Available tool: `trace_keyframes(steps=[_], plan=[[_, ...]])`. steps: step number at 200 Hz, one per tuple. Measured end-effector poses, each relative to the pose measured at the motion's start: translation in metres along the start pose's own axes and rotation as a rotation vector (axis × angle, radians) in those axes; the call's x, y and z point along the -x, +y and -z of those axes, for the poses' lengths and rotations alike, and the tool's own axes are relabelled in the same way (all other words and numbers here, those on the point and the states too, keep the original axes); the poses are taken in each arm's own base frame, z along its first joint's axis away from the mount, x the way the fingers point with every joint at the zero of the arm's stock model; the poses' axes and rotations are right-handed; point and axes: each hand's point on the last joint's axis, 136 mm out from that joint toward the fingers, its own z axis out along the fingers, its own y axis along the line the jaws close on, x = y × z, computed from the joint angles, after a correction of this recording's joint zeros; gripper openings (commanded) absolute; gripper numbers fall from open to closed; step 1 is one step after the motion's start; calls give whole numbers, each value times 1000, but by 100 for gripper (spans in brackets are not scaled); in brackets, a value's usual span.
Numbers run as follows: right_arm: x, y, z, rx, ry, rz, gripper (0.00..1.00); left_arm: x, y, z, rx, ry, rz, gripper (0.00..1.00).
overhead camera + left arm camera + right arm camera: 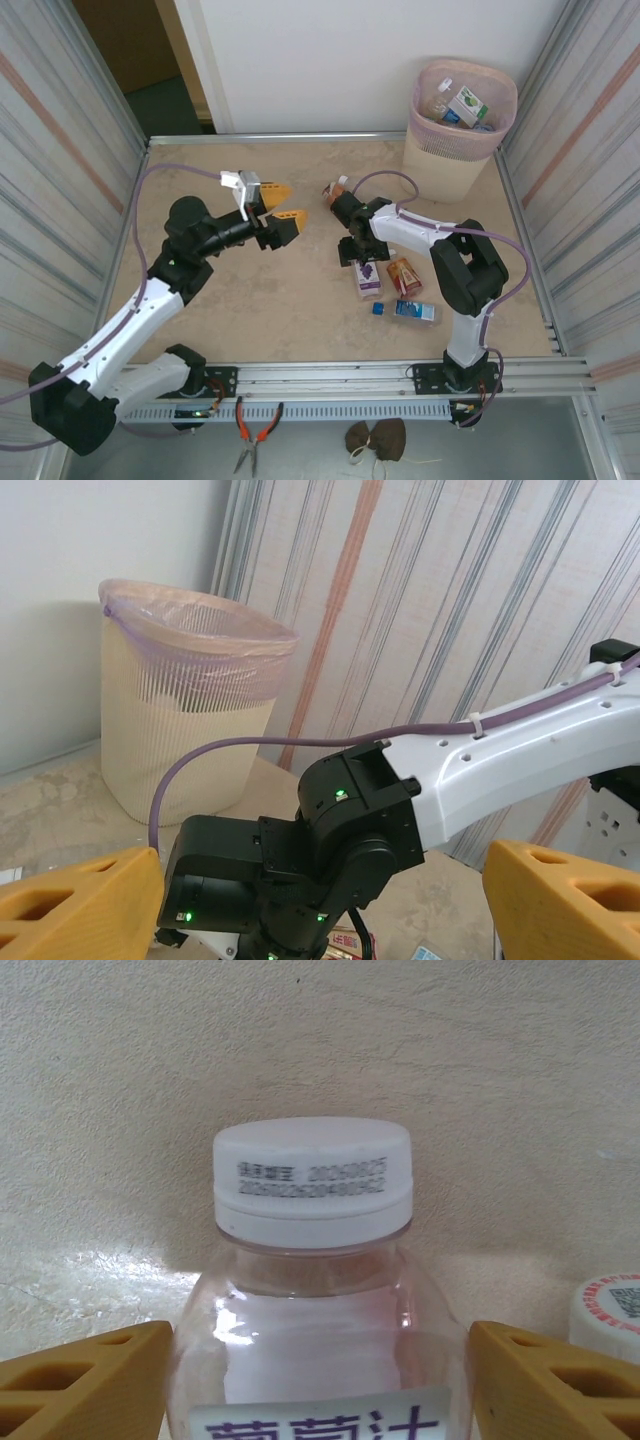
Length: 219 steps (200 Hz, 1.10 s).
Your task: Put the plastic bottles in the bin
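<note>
Centre frame, right gripper (320, 1360) straddles the purple-labelled bottle (312, 1210) for pickup (pinching yet? cannot tell); left gripper (283, 208) waits, jaws spread.

Clear bottle (315, 1350), white cap (312, 1175): the side wall of the cap carries a two-line black ink code.
- Upper line: a few small characters, too blurred to read, followed by digits reading approximately 20260825.
- Lower line: a longer string beginning 20260226. Its last characters are unclear.

Below the cap, the label (320, 1418) on the clear bottle shows three large purple Chinese characters, 葡萄汁, cropped at their lower half.

Right of the clear bottle, a second cap (606, 1312) bears a red printed ring of small text and a dark square code. Neither is legible.

In the top view, the orange label (404, 277) and the blue label (412, 310) beside the clear bottle carry print too small to read.
</note>
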Motion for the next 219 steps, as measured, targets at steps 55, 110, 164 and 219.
trace_keyframes(steps=[55, 110, 164, 219], plan=[[0, 0, 0, -1, 1, 0, 66, 3, -3, 5, 8, -8, -4, 84], [-3, 0, 10, 2, -5, 6, 65, 1, -3, 11, 32, -7, 1, 84], [24, 6, 83, 99, -170, -14, 65, -4, -1, 18, 64, 7, 3, 84], [67, -9, 171, 236, -374, -102, 63, -20, 5, 22, 101, 72, 3, 84]])
